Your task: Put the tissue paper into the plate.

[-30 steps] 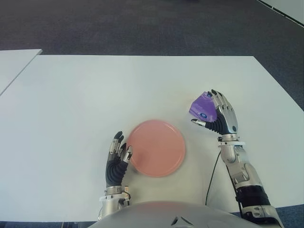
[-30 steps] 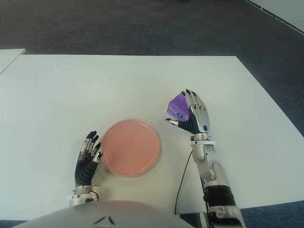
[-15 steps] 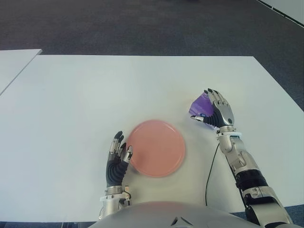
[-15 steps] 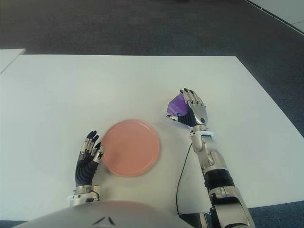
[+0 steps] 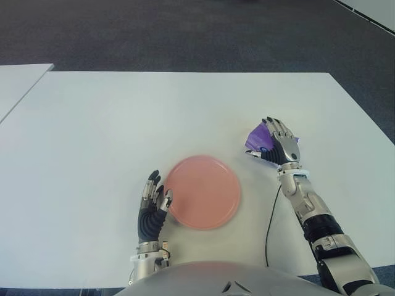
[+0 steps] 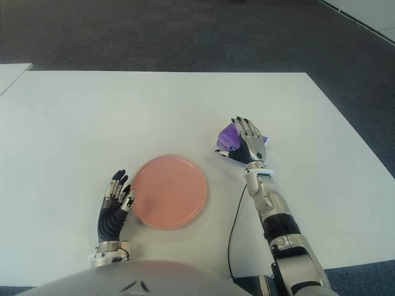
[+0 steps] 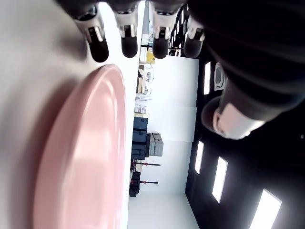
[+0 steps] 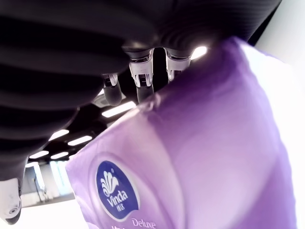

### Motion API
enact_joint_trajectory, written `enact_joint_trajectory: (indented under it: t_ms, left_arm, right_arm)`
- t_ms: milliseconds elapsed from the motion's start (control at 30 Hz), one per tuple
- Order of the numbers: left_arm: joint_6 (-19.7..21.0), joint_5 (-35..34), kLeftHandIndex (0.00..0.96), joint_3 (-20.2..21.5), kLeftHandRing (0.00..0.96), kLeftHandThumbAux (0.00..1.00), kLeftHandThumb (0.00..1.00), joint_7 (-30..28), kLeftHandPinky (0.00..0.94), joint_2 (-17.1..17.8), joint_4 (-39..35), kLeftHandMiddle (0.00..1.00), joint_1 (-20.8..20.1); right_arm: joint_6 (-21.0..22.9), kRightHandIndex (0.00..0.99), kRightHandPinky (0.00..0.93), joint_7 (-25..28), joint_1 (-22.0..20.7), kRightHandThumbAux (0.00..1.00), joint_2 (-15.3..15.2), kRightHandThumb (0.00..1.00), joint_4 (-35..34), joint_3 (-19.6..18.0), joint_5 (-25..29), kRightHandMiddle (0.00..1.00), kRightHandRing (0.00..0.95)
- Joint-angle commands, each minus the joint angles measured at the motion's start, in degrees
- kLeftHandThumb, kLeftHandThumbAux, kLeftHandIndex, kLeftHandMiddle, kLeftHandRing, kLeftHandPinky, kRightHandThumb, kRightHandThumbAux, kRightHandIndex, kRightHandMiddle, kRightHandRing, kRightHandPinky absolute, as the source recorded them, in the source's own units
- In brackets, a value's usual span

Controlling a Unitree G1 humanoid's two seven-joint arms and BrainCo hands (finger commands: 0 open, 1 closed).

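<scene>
Tissue paper is the prize here, a purple pack (image 5: pixel 258 138), and it is not in the plate yet. Starting nearest the robot: the left hand (image 5: pixel 152 203) shows just beside the left edge of the pink plate (image 5: pixel 202 192), fingers loosely spread and holding nothing; whether the fingertips touch the rim I cannot tell. The plate sits flat on the white tabletop (image 5: pixel 123 123), nothing in it.

Farther out and to the right, the right hand (image 5: pixel 276 143) is draped over the tissue pack, well clear of the plate's far right edge. In the right wrist view the pack (image 8: pixel 200 157) fills the palm side, with the fingers (image 8: pixel 138 71) curving over its far edge. The hand reads as open over the pack, not yet clamped on it.

My read: the grasp is yet to be secured, with the carry to come. To do it well, the hand should squeeze the soft wrapper evenly so it does not slip or buckle, lift it clear of the tabletop before moving, then travel back and left over the plate's middle. Release low, fingers parting fully, so the pack lands flat inside the rim rather than straddling the edge.
</scene>
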Motion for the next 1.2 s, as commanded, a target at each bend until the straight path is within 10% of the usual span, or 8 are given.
enact_joint_trajectory:
  t_ms: [33, 1200]
  left_arm:
    - [2.9, 0.2, 0.065, 0.3, 0.042, 0.628, 0.152, 1.0, 0.031, -2.2, 3.4, 0.063, 1.3]
    - [1.8, -0.5, 0.06, 0.9, 0.037, 0.641, 0.148, 0.6, 0.032, -1.6, 3.4, 0.055, 2.2]
  right_arm:
    - [1.0, 0.03, 0.079, -0.7, -1.3, 0.538, -0.5, 0.313, 1.8, 1.3, 0.2, 0.048, 0.038]
    - [0.7, 0.03, 0.057, -3.1, -4.8, 0.558, -1.1, 0.334, 9.4, 3.7, 3.0, 0.042, 0.037]
